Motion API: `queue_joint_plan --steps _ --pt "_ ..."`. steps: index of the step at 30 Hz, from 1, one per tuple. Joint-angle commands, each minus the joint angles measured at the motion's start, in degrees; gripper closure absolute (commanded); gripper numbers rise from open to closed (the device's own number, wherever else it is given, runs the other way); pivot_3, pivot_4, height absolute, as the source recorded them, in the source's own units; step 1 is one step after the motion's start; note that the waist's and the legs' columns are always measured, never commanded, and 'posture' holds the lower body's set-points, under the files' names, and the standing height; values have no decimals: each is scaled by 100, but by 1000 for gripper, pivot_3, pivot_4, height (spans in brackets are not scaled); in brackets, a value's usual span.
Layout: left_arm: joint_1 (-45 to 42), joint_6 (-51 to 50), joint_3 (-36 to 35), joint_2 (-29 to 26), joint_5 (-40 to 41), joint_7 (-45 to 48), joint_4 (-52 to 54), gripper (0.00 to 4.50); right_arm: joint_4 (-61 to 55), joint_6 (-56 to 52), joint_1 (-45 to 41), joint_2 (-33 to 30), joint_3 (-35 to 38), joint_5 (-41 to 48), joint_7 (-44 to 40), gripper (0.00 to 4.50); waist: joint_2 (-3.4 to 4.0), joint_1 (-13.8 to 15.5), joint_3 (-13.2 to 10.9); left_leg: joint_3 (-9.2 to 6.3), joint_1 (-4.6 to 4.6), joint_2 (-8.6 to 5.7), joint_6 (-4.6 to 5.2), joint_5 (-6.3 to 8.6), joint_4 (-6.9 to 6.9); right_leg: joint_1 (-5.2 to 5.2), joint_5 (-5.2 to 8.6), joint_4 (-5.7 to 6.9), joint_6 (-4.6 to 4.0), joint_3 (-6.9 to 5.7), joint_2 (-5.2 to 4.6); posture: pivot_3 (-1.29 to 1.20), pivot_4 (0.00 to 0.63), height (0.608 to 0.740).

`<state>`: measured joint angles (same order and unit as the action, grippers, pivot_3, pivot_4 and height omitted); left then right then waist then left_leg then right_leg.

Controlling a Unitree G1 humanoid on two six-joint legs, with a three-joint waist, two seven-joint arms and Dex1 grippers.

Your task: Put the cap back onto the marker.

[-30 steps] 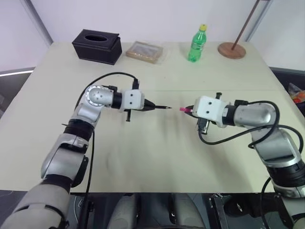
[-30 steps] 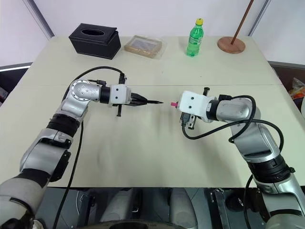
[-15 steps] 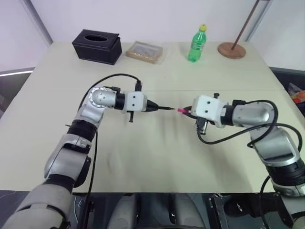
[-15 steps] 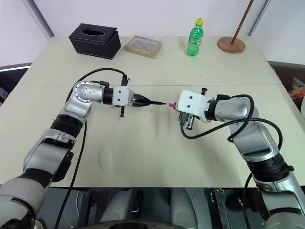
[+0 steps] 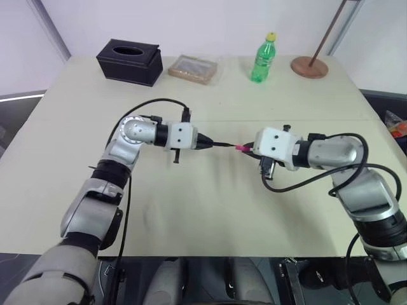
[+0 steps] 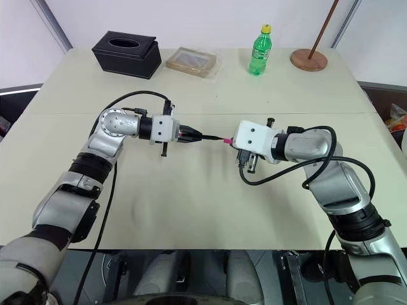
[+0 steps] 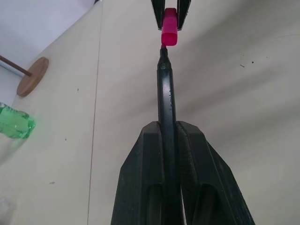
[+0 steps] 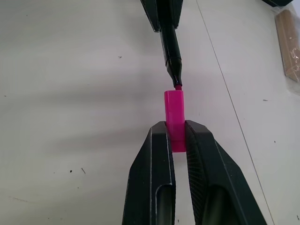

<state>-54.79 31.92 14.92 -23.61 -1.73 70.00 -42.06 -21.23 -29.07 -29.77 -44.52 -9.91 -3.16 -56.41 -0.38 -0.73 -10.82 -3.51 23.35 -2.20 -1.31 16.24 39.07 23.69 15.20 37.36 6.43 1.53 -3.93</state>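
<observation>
Over the middle of the table, my left gripper (image 5: 202,143) is shut on the thin black marker (image 5: 219,145), whose fine tip points toward my right arm. Facing it, my right gripper (image 5: 249,149) is shut on the small pink cap (image 5: 242,147). In the right wrist view the cap (image 8: 174,112) sticks out past the fingertips (image 8: 161,133), and the marker (image 8: 169,47) has its tip right at the cap's open end. The left wrist view shows the marker (image 7: 165,93) in line with the cap (image 7: 169,32). I cannot tell whether the tip has entered the cap.
Along the table's far edge stand a black tissue box (image 5: 129,61), a flat wrapped packet (image 5: 193,68), a green bottle (image 5: 263,58) and a round wooden stand base (image 5: 310,66). Black cables loop from both wrists above the table (image 5: 203,210).
The gap between the marker tip and the cap has closed. A second ago they were clearly apart; now the tip meets the cap's mouth. Both grips are unchanged.
</observation>
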Motion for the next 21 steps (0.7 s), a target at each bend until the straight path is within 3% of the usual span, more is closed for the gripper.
queue_joint_plan --steps 1,21 --pt "-134 75 -93 -13 144 30 128 4500 -96 79 -172 -51 73 23 75 4441 0 0 0 0 0 0 0 0 0 0 0 0 0 0 0 0 150 740" --pt "-154 91 -50 101 160 24 192 4500 -32 125 -229 19 -149 21 100 4441 0 -1 0 0 0 0 0 0 1 0 0 0 0 0 0 0 150 740"
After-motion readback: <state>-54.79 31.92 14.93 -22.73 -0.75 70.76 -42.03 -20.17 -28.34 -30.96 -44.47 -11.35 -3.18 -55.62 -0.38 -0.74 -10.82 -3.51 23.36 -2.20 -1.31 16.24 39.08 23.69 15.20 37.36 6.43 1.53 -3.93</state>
